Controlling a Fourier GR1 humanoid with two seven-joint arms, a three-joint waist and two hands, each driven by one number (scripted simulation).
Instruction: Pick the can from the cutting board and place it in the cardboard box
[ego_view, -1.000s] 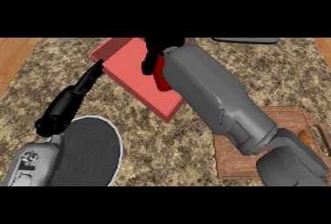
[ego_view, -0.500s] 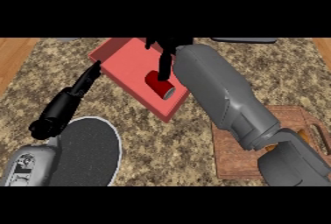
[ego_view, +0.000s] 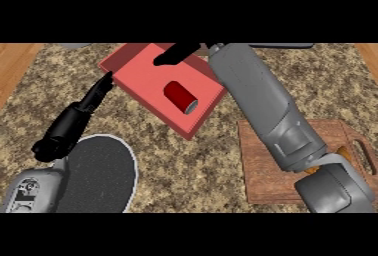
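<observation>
In the head view, the right hand (ego_view: 176, 53) reaches across from the right at the top of the scene, its grey forearm running up from the lower right corner. Its black fingers are stretched out fairly straight, pointing left over the far edge of the red box (ego_view: 140, 80), and they hold nothing.

The can (ego_view: 179, 96), dark red with a pale end, lies on its side inside the box, near the box's right half. It is apart from the right hand's fingers, nearer the viewer than they are.

The left hand (ego_view: 80, 111) comes up from the lower left, with its fingers straight and close together. Their tips are just beside the box's left edge, and they grasp nothing.

The wooden cutting board (ego_view: 258, 167) lies on the speckled counter (ego_view: 214, 165) to the right of the box, partly hidden by the right forearm. A dark plate (ego_view: 100, 170) with a pale rim sits at the lower left, beside the left forearm.
</observation>
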